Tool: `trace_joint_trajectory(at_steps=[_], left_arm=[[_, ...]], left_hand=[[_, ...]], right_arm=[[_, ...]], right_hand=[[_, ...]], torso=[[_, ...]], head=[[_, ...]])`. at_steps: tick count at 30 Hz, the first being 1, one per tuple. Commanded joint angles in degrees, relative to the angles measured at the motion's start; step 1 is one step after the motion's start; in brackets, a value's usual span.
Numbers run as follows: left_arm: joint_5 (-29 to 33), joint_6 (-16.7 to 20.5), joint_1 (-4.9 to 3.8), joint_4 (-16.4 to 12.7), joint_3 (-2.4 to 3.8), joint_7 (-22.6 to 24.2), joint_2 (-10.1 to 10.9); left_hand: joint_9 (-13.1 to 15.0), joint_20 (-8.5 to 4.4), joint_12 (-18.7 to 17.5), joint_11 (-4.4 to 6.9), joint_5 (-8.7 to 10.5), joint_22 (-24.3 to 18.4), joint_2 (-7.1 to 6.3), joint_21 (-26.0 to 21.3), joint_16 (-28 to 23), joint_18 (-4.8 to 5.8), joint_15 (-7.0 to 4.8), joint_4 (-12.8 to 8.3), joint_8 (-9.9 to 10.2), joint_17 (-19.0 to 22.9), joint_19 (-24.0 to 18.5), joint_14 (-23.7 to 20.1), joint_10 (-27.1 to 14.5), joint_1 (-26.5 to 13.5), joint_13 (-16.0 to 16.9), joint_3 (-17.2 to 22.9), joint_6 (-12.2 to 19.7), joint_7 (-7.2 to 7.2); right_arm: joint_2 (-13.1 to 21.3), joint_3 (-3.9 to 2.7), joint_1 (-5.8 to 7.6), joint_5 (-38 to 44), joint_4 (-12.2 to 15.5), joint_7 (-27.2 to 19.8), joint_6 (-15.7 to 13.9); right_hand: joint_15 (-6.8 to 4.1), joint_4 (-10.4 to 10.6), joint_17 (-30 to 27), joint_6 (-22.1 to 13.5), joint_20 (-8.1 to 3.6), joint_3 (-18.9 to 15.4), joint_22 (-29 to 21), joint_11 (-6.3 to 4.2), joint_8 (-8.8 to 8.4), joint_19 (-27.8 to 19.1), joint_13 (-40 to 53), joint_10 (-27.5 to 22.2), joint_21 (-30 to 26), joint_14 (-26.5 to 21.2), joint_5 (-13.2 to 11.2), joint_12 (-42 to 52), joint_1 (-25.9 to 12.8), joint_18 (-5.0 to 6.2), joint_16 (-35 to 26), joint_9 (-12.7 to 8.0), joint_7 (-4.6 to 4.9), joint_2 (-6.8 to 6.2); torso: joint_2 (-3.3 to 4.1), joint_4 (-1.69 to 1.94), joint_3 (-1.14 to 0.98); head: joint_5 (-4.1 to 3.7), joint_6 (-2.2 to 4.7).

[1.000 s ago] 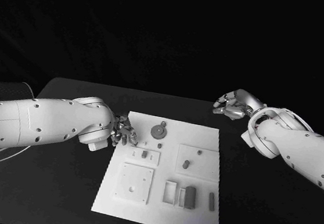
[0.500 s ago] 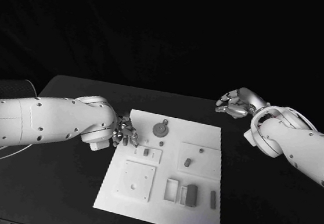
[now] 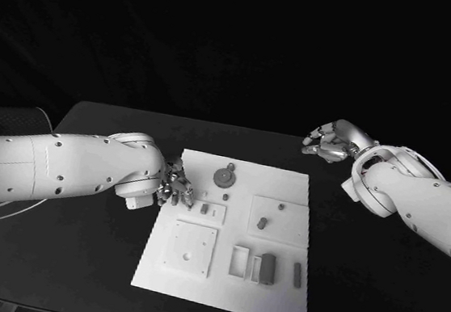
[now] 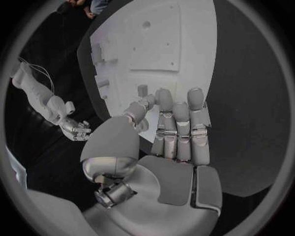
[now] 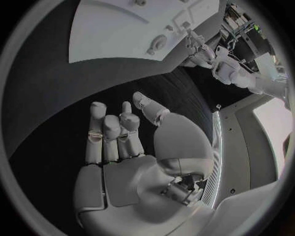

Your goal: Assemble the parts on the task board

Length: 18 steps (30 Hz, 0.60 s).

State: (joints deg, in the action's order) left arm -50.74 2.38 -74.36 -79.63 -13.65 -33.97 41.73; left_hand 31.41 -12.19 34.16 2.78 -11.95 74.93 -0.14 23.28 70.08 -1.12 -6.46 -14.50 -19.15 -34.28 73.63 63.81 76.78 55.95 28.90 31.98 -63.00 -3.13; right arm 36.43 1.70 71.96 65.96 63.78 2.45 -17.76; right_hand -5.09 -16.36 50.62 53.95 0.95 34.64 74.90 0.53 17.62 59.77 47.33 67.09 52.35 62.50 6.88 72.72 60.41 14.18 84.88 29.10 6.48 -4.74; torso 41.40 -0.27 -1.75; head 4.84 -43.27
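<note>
The left hand is hovering, fingers nearly closed, at the task board's left edge on the counter; a small part is standing just beside it; it should be lowering gently, pinching squarely; the right hand is idling apart.

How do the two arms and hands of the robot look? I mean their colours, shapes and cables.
Both arms are white, rounded shells dotted with small dark screw holes. The left arm has thin pale cables trailing below it; the right arm carries looped pale cables near its wrist. The left hand and right hand are silver metal, with segmented fingers and smooth rounded thumb bases.
</note>
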Motion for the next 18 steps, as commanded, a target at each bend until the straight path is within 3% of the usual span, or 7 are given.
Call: trace_joint_trajectory(at_steps=[1, 18], left_arm=[[-0.89, -1.03, 0.01, -0.07, 0.03, -0.10, -0.23], [-2.99, -0.88, 0.42, 0.69, 0.03, 0.21, -0.69]], left_hand=[[4.41, -0.55, 0.29, 0.21, 0.07, 1.44, 0.28, 0.25, 0.33, -0.71, -0.98, 0.17, -0.70, -0.07, 0.21, 0.41, 0.38, -0.13, 0.11, -0.07, -1.38, 0.07], [4.73, -0.76, 0.87, 0.36, 0.03, 1.44, 0.09, 0.97, 0.84, -0.67, -1.20, 0.36, -0.71, -0.24, 0.25, 0.52, 0.44, -0.70, 0.46, -0.24, -1.69, 0.21]], right_arm=[[-0.01, -0.02, -0.01, 0.25, 0.11, -0.18, 0.76], [-0.03, -0.02, -0.01, 0.25, 0.18, -0.24, 0.71]], right_hand=[[-0.37, 0.00, -0.09, -0.10, 0.22, 0.10, 0.80, -0.08, -0.15, 0.11, 0.06, -0.45, -0.22, 0.09, 0.18, -0.36, -0.53, 0.82, -0.18, 0.10, 0.42, -0.22], [-0.36, 0.01, -0.10, -0.09, 0.22, 0.12, 0.81, -0.07, -0.18, 0.11, 0.06, -0.47, -0.23, 0.08, 0.20, -0.37, -0.54, 0.82, -0.18, 0.14, 0.43, -0.21]], torso=[[-0.01, 0.03, 0.02], [0.01, 0.00, 0.05]], head=[[0.04, -0.10], [0.03, -0.16]])
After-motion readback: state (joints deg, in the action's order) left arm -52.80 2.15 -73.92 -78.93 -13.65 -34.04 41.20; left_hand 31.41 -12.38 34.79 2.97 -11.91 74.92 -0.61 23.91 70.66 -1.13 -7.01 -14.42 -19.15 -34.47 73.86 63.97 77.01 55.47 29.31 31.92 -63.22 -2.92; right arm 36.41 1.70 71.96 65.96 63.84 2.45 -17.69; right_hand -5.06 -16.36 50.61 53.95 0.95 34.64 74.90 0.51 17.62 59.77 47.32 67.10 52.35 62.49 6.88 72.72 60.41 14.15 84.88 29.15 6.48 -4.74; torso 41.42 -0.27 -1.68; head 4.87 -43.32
